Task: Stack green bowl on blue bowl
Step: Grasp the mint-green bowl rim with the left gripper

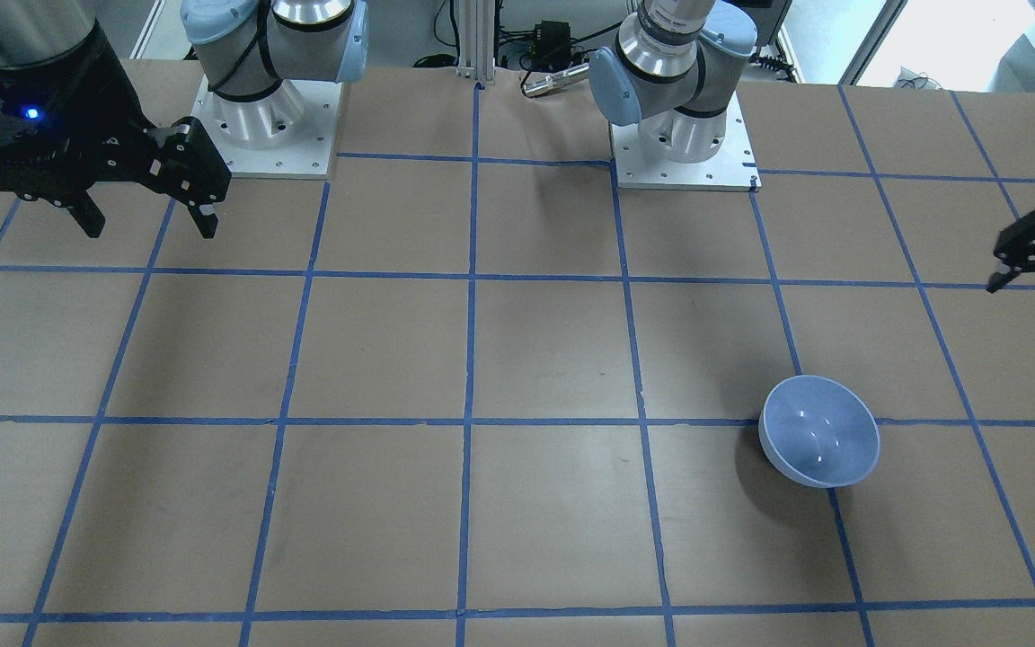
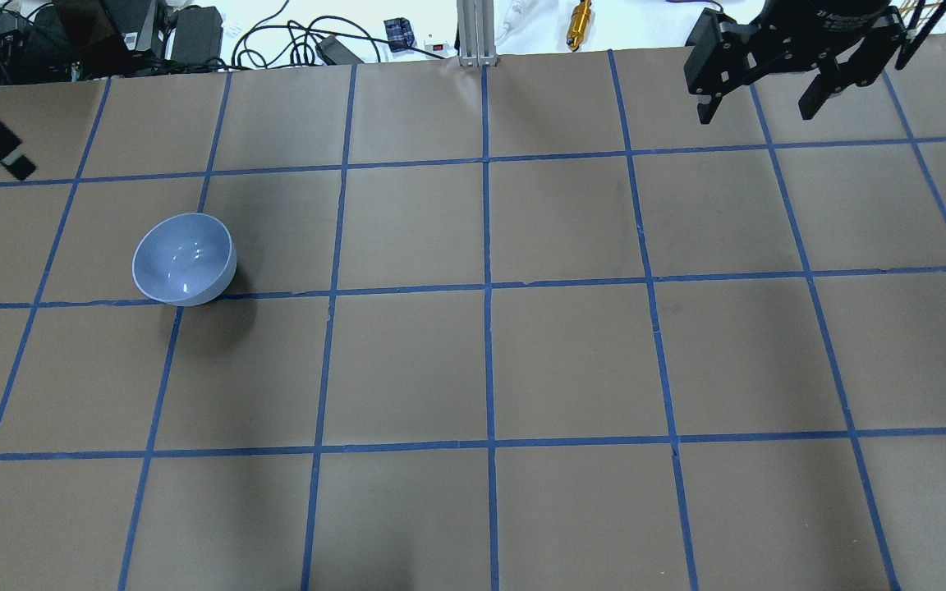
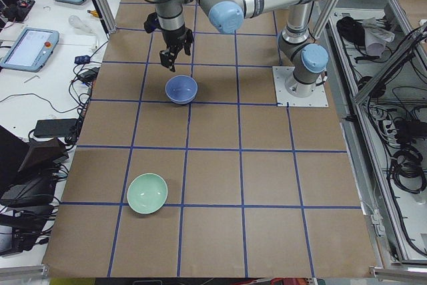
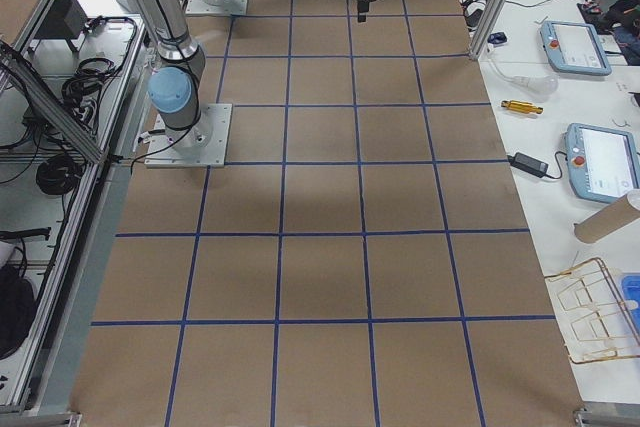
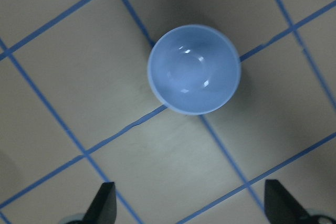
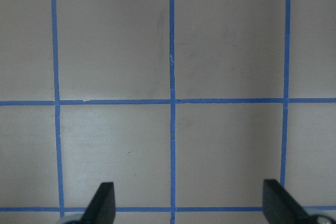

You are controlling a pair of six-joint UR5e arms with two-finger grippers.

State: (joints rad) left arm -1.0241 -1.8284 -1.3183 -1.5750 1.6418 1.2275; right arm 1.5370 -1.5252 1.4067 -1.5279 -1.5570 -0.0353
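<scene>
Left gripper [image 5: 189, 192] hangs above the blue bowl [image 5: 193, 69], fingers spread. Right gripper [image 6: 189, 190] likewise spread over the table [image 6: 115, 150]. Green bowl [image 3: 147, 193] stands upright, well apart from blue bowl.

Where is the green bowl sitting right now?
In the exterior left view, the green bowl sits upright on the table toward the robot's left end, well apart from the blue bowl; overhead, only a sliver shows at the left edge.

nothing legible anywhere. the right claw [image 2: 756, 111] has white lettering on its housing in the overhead view, too small and cropped to read.
</scene>
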